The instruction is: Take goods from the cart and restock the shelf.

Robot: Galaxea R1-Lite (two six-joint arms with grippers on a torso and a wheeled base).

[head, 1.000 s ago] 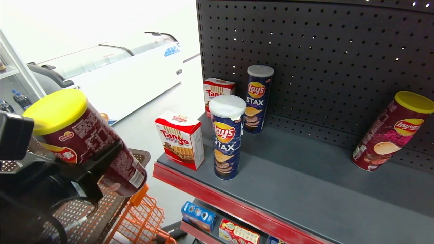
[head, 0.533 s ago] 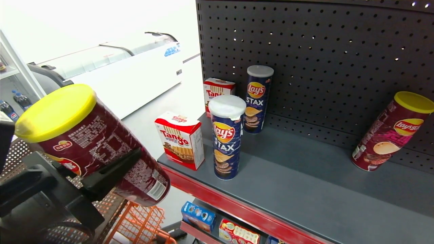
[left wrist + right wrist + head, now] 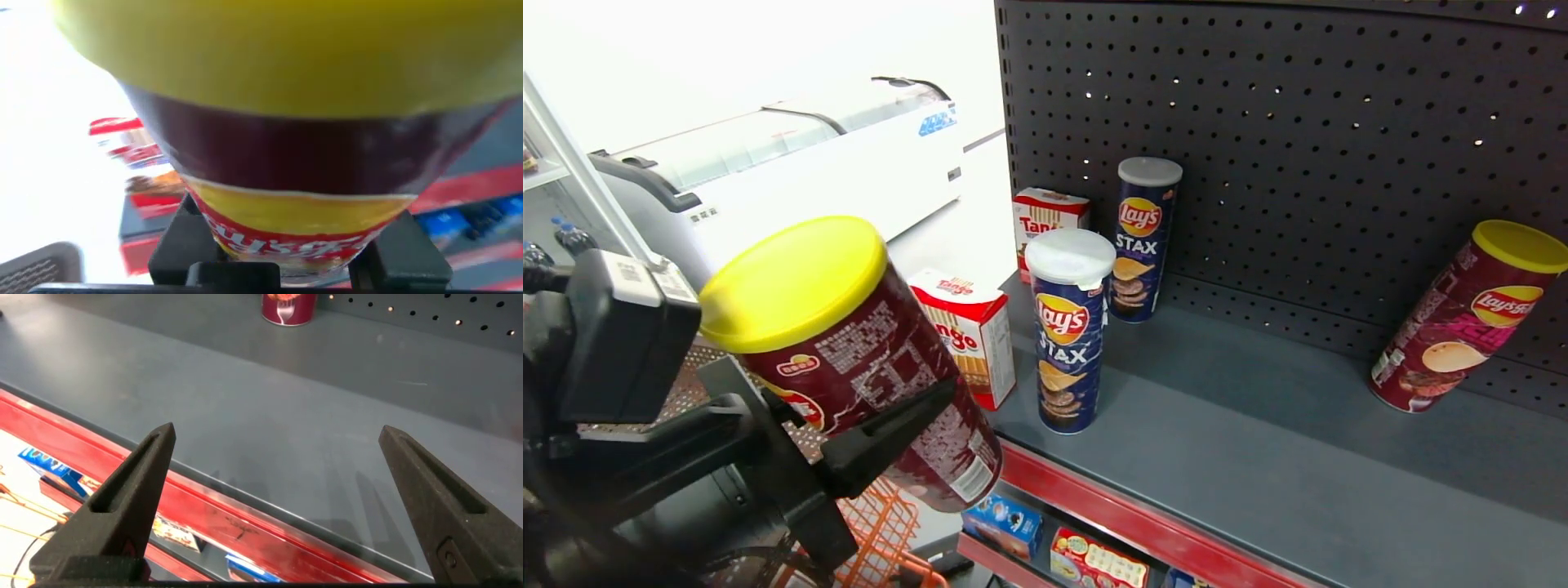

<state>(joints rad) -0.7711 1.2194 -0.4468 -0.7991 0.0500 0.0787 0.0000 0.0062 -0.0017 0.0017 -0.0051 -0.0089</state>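
Gripping a maroon crisp can (image 3: pixel 849 359) (yellow lid up, body tilted) around its lower half, the left gripper (image 3: pixel 866 416) holds it just off the front left corner of the shelf (image 3: pixel 1258 457), above the orange cart (image 3: pixel 882 531). The right gripper (image 3: pixel 278 437) hangs wide open, with nothing in it, over the shelf's front edge. A matching can (image 3: pixel 1462 318) leans toward the pegboard (image 3: pixel 1339 147), apparently touching it.

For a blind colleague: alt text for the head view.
The left claw holds a yellow-lidded maroon chip can tilted before a shelf bearing two blue chip cans, two wafer boxes and another maroon can leaning on the pegboard.
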